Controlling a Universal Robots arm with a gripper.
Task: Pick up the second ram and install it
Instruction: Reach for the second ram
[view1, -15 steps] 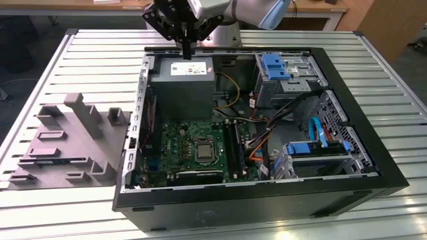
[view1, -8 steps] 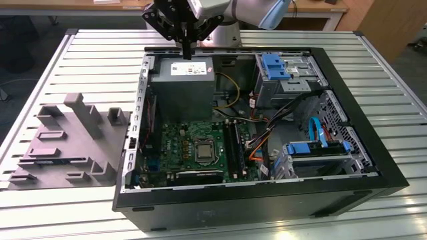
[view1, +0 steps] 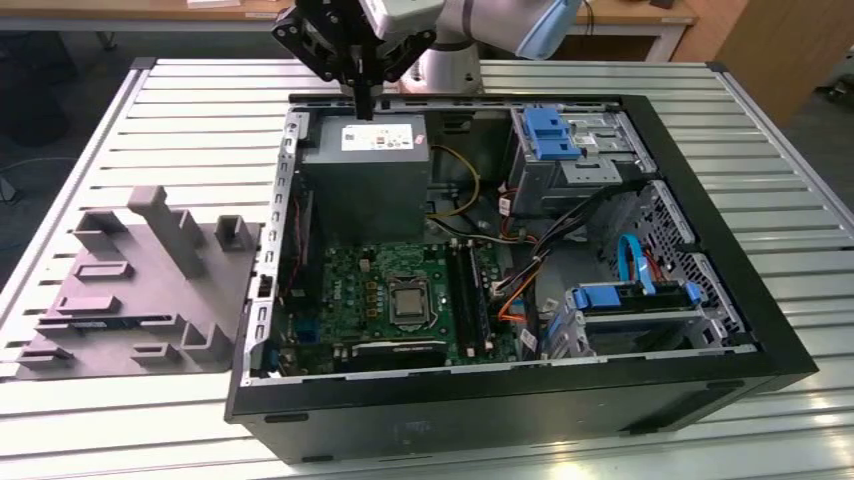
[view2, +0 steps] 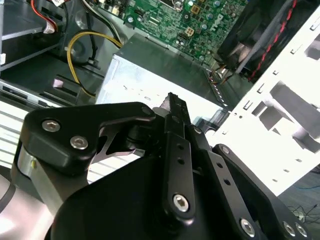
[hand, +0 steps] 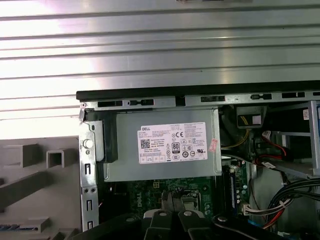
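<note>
My gripper (view1: 360, 100) hangs above the far end of the open computer case, over the grey power supply (view1: 363, 180). Its two black fingers (hand: 172, 202) are pressed together in both wrist views, shut, with nothing seen between them (view2: 172, 107). The green motherboard (view1: 387, 300) lies lower in the case, with long black memory slots (view1: 463, 290) beside the processor socket. A thin blue strip (hand: 12, 227) lies on the grey fixture at the first wrist view's edge. I cannot tell whether it is the second ram.
The grey moulded fixture (view1: 134, 290) sits on the slatted metal table (view1: 174, 110) at the exterior view's left of the case. Inside the case are blue drive brackets (view1: 547, 130), drive cages (view1: 641, 300) and loose cables (view1: 534, 270). The black case wall (view1: 507, 400) stands nearest the camera.
</note>
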